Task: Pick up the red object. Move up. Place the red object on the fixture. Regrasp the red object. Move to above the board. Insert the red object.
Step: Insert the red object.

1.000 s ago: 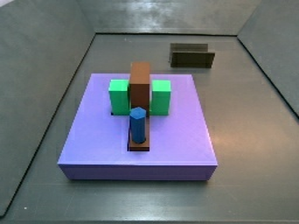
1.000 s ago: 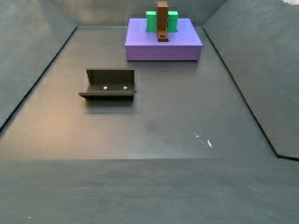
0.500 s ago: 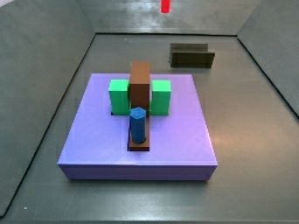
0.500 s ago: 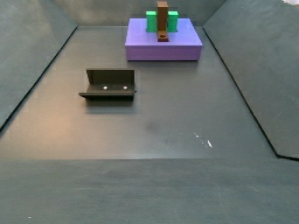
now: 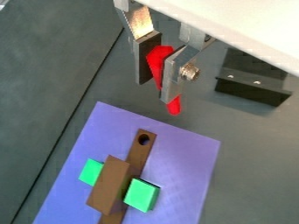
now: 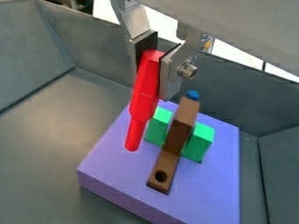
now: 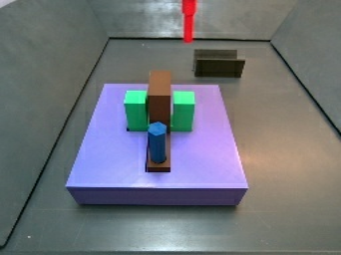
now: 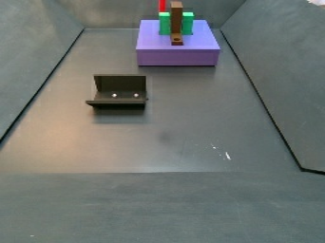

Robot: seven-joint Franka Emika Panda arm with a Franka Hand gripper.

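Note:
The red object [image 6: 142,105] is a long thin red peg hanging upright, and my gripper [image 6: 155,79] is shut on its upper end. In both wrist views its lower tip [image 5: 176,107] hovers over the edge of the purple board [image 5: 176,171], close to the open hole [image 5: 142,138] in the brown bar. In both side views only the red object [image 7: 189,20] [image 8: 162,6] shows at the top edge, with the gripper out of frame. The fixture [image 7: 218,64] stands on the floor beyond the board [image 7: 186,169] with nothing in it.
The board carries a brown upright bar [image 7: 160,98], green blocks [image 7: 136,110] on both sides of it, and a blue peg [image 7: 158,142] at the near end. Grey walls [image 7: 54,110] enclose the floor. The fixture [image 8: 118,92] sits apart from the board [image 8: 197,55].
The red object has come down into both side views; one second ago it was out of frame, half a second ago only its tip showed.

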